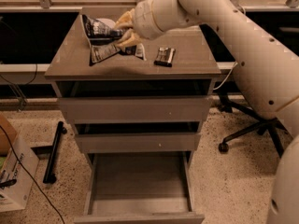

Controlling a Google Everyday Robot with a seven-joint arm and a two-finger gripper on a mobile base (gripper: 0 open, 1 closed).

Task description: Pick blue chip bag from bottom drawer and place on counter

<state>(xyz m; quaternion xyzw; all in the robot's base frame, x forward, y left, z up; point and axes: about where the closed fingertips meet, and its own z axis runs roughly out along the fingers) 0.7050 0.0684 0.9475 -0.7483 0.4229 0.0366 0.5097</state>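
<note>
Crinkled dark blue chip bag [103, 40], white-patched, is clenched in the yellow-fingered gripper [122, 31] over the glossy grey-brown counter [187, 68], left rear. Grey-brown bottom drawer [140, 185] stands open. Flat dark rectangular object [164, 56] lies nearby.
</note>
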